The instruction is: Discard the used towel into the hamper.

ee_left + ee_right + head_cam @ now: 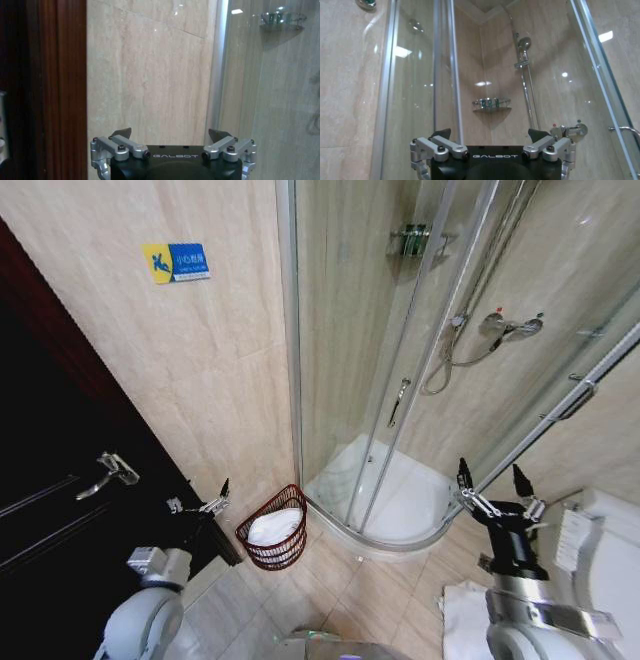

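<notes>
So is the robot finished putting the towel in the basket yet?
That can't be told for certain from these views. A white towel already lies inside the hamper, which stands on the floor beside the shower. Nothing is in hand: the left gripper near the hamper and the right gripper by the shower glass both have open, empty fingers. Another white cloth lies on the floor by the right arm; whether it belongs to the job is unclear.
</notes>
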Motion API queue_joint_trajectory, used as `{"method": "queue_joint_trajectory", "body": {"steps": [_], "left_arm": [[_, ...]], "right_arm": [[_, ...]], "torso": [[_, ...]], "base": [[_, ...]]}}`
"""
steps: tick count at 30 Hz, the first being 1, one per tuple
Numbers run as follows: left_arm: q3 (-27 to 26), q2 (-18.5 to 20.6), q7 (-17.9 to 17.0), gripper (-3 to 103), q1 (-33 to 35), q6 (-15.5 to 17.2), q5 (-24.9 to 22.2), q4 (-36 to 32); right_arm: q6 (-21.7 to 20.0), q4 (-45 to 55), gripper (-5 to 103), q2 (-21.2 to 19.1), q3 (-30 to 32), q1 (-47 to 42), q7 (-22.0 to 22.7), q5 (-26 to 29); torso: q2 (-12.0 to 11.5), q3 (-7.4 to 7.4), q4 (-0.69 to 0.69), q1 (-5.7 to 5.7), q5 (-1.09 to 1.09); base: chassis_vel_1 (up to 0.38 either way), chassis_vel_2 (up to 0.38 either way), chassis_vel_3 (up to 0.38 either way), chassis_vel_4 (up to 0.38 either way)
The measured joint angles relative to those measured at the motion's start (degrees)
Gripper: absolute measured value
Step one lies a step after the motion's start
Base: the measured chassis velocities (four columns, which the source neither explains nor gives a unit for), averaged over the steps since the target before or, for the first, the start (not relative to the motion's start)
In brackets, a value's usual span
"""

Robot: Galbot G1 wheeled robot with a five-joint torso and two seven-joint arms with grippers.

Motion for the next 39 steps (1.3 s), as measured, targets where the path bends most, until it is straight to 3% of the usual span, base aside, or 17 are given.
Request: {"method": "queue_joint_trajectory", "body": {"steps": [20,39], "left_arm": [[0.01,-0.01,0.02,100,-0.01,0.00,0.00,0.00],[0.00,0.01,-0.01,100,0.00,0.00,0.00,0.00]], "right_arm": [[2.90,-0.70,100,0.11,0.24,0.16,0.66,0.13],[4.92,-1.16,100,0.37,0.48,0.01,0.56,0.77]], "torso": [[-0.01,0.00,0.00,0.02,0.05],[0.00,0.00,0.00,0.00,0.01]], "base": [[-0.176,-0.191,0.181,0.156],[-0.007,-0.010,-0.029,-0.031]]}}
